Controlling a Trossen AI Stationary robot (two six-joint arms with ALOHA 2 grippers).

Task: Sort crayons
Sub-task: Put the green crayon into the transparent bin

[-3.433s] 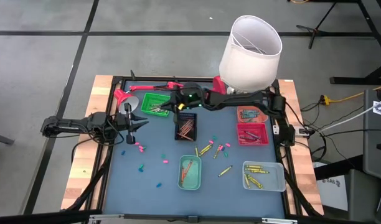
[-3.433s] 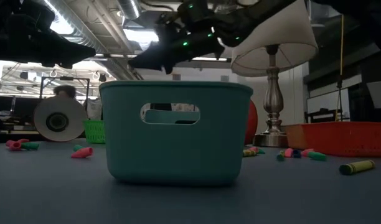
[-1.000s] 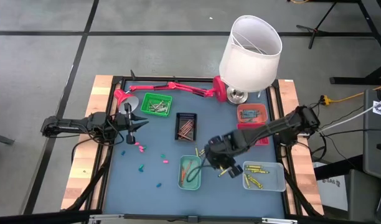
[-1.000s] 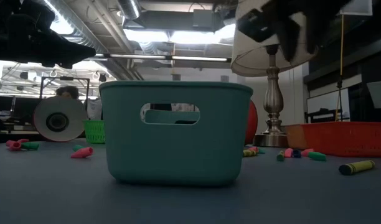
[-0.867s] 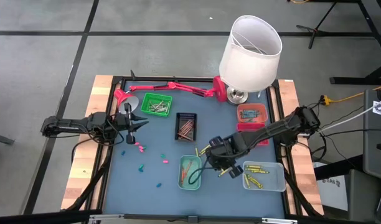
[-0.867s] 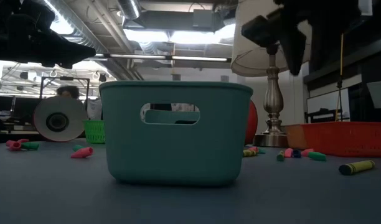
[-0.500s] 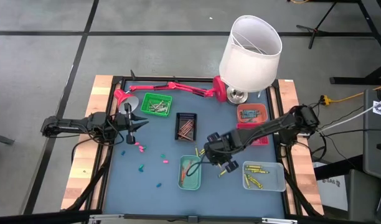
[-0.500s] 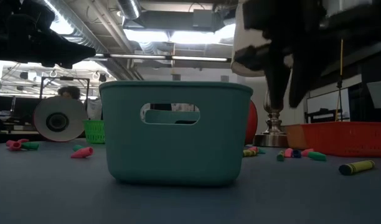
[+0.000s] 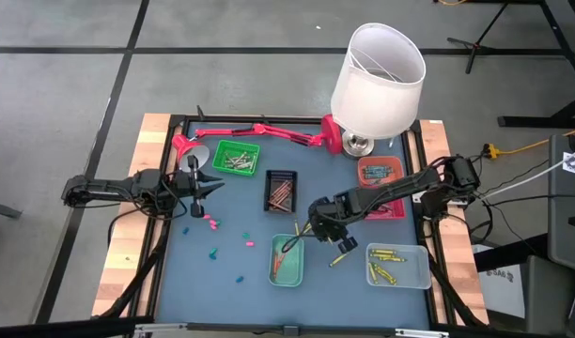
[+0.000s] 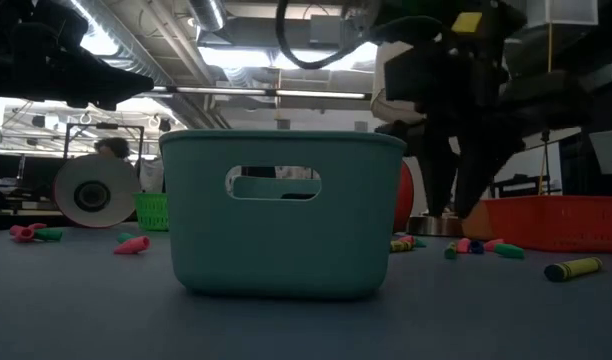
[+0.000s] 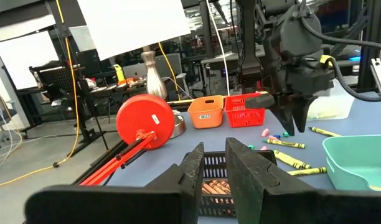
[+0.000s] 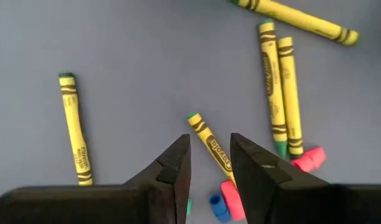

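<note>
Right arm reaches in from the desk's right edge toward the middle, wrist bent down, right claw (image 9: 327, 228) pointing straight down at the desk surface with its two fingers (image 12: 178, 163) parted by a narrow gap and nothing between them; in the low view it hangs just above the surface. Left arm reaches in level from the desk's left edge, held well above the desk, left claw (image 9: 205, 185) pointing toward the centre, fingers (image 11: 193, 165) close together with a thin slit between them, gripping nothing.
</note>
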